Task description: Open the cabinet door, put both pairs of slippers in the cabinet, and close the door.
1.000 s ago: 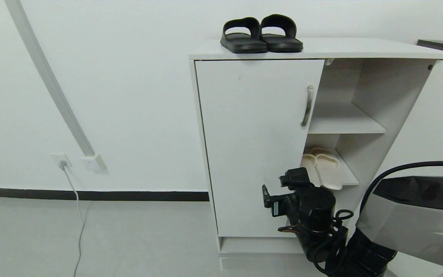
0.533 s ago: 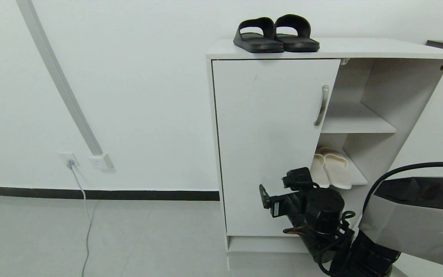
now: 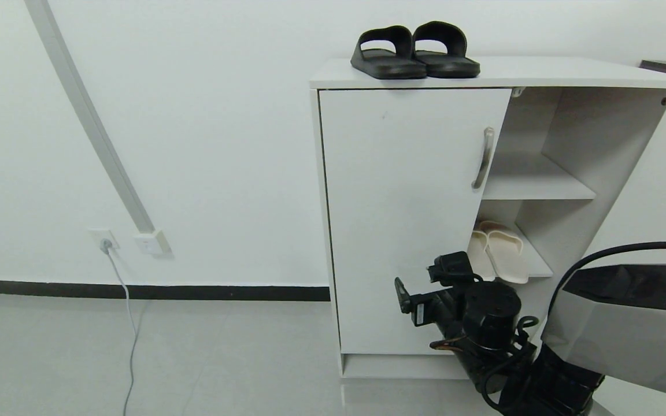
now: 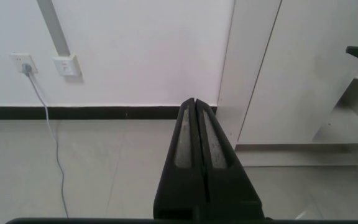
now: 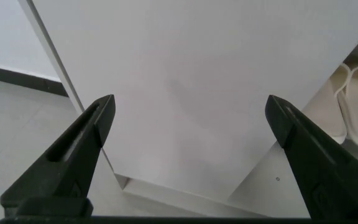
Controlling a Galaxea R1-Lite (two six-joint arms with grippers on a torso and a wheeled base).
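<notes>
Cabinet (image 3: 541,68) stands against the far wall. Right door (image 3: 665,185) swung open, left door (image 3: 408,219) shut, its handle (image 3: 483,157) at the inner edge. Cream slippers (image 3: 498,251) lie side by side on the lower shelf in the right half, so one pair looks stowed. Black slippers (image 3: 415,52) sit paired on the cabinet top, above the left door near the front edge, not yet put away. Right gripper (image 5: 190,106) hangs low, close before the shut left door, jaws spread wide and holding nothing. Probably kept open ready for a pick-up, though it is well below the black pair. Left gripper (image 4: 195,109) has its fingers pressed together, empty, aimed level at the wall by the cabinet's left side; parked out of the way, I judge. Shelf (image 3: 535,185) above the cream pair looks the natural berth for the black ones.
</notes>
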